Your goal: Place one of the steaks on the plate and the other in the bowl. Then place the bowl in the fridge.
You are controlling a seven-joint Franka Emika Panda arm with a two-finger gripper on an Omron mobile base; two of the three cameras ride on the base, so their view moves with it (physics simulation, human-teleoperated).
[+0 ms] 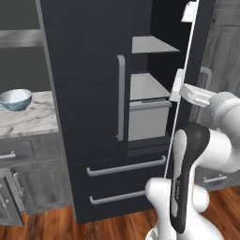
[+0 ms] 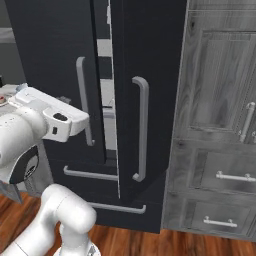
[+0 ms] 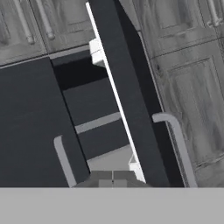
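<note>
Two fridge doors stand apart in the left base view: the left door (image 1: 84,93) fills the centre of the frame, shut, with its grey bar handle (image 1: 121,97) upright near its right edge, while the right door (image 1: 197,70) is swung open and seen edge-on at the upper right. Between them the fridge (image 1: 150,28) interior shows a grey shelf (image 1: 152,45) at the top centre and a pale bin (image 1: 147,117) below it. Two drawer handles (image 1: 126,166) run across the lower centre. The bowl (image 1: 15,99), pale blue outside and white inside, sits on the marble counter (image 1: 33,119) at the left edge of the frame, well apart from the fridge. The gripper (image 1: 185,93), at the right centre, lies just beside the edge of the open door; its jaws are clenched on nothing visible. In the right base view the open door carries a curved grey handle (image 2: 141,130) at the centre, with grey cabinets (image 2: 220,125) filling the right side. The hand view shows the door edge running diagonally from top centre to bottom centre.
</note>
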